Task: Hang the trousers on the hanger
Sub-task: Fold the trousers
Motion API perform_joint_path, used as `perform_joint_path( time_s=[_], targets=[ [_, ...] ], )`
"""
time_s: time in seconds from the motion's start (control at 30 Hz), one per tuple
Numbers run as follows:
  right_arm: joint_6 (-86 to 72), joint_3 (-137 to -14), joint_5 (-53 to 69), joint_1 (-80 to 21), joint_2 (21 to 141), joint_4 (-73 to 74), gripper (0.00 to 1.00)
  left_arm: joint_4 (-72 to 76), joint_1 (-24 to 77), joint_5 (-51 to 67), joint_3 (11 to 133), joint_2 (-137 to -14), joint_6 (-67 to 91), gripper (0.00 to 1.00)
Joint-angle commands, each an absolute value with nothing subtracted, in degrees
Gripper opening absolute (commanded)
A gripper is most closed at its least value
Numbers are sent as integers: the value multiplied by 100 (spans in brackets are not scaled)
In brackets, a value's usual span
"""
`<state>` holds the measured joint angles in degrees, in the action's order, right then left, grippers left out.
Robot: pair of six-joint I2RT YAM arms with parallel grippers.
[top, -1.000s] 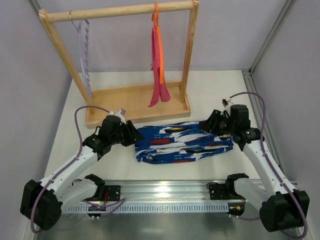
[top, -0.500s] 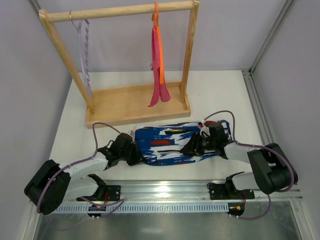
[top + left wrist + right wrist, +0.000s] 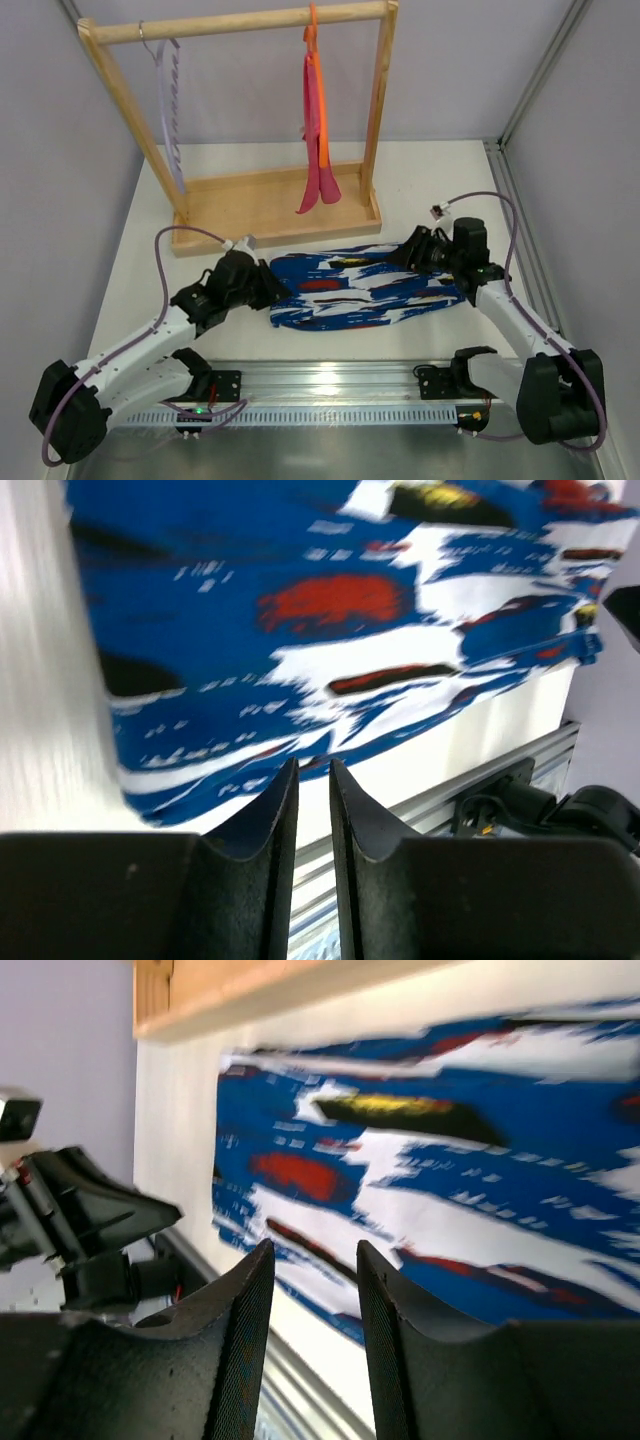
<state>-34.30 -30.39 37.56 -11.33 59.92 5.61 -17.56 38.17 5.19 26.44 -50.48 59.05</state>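
A white table (image 3: 440, 180) carries a wooden clothes rack (image 3: 270, 205) at its 12 o'clock end, with an aluminium rail (image 3: 330, 385) along the 6 o'clock edge. The trousers (image 3: 360, 288), in a blue, white, red and black brushstroke print, lie folded flat on the table between the rack's base and the rail, well apart from the rack's top bar. A pink cloth (image 3: 315, 150) hangs from an orange hanger (image 3: 313, 40) toward the 3 o'clock end of that bar. The hanger (image 3: 170, 110), pale lilac with ridged arms, hangs by its metal hook at the 11 o'clock end of the bar, beside the rack's slanted post.

The left gripper (image 3: 312, 767) sits at the trousers' 9 o'clock edge. Its dark fingers are drawn almost together, leaving only a thin slit with no fabric in it; the garment shows just beyond the tips. The right gripper (image 3: 315, 1245) sits at the 3 o'clock edge, its fingers parted by a modest gap and holding nothing, with printed cloth and bare table visible between them. Both wrist views are blurred.
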Motion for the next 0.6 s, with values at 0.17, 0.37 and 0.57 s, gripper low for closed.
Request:
perform_joint_path(
  time_s=[0.17, 0.37, 0.57],
  targets=[
    [-2944, -2068, 4448, 631, 7362, -374, 42, -1503, 3359, -219, 3639, -6669, 5589, 10],
    [-3226, -1863, 4106, 835, 7692, -574, 42, -1380, 3129, -746, 3103, -7426, 5801, 6],
    [-3444, -2310, 3884, 765, 6102, 780, 42, -1687, 3094, -1081, 2918, -7191, 5801, 4]
  ],
)
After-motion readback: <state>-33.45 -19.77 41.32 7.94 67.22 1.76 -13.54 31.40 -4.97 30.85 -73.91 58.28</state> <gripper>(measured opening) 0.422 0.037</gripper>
